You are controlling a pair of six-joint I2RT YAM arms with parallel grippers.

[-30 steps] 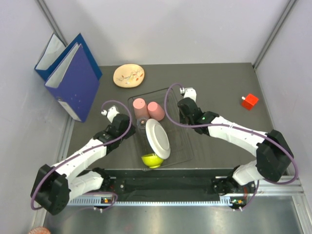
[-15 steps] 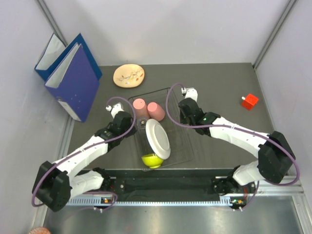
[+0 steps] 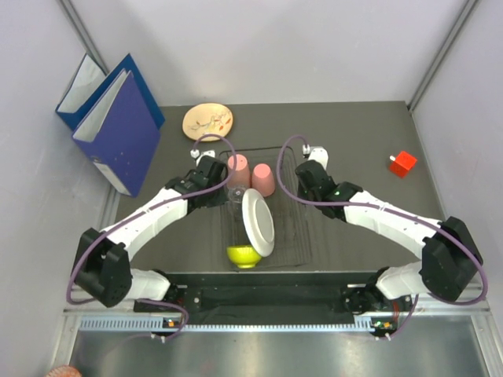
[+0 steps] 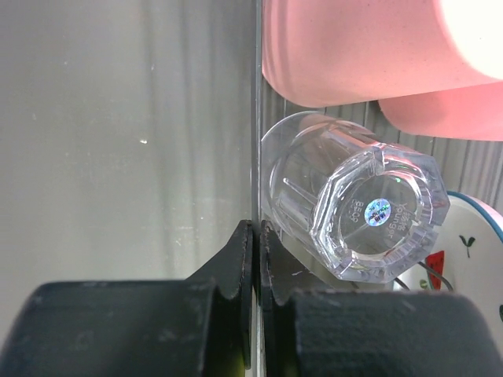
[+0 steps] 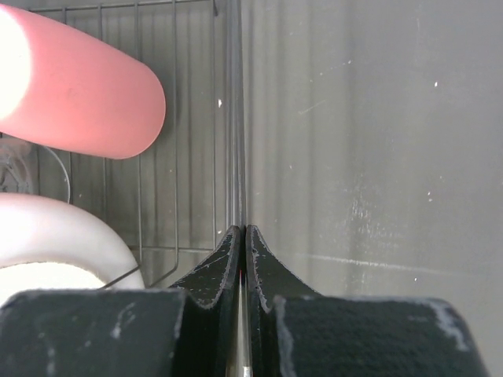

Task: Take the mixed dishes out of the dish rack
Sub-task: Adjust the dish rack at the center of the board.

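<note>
Top external: dish rack [image 3: 292, 229] holds 2 pink cups [image 3: 263, 181], glass [image 3: 233, 194], plate [image 3: 258, 222], bowl [image 3: 244, 255]; left gripper [image 4: 255, 236], right gripper [image 5: 242, 236] clamp its rims.

Both arms [image 3: 149, 224] wear white shells with black joints, looping purple cables [image 3: 280, 161], and matte black tool fingers [image 4: 233, 267].

The rack [image 5: 236, 118], pinched in the right tool [image 5: 243, 230], is thin dark metal wire. That tool's fingers [image 5: 216, 267] are matt black plastic, scuffed pale. Just beside the left tool [image 4: 255, 229], the glass [image 4: 354, 208] is clear, glossy and faceted, with a shiny sticker [image 4: 377, 212] on its base. The cup [image 4: 354, 47] beyond looks smooth satiny pink. The counter [image 5: 377, 118] is matt grey, faintly scratched.
</note>
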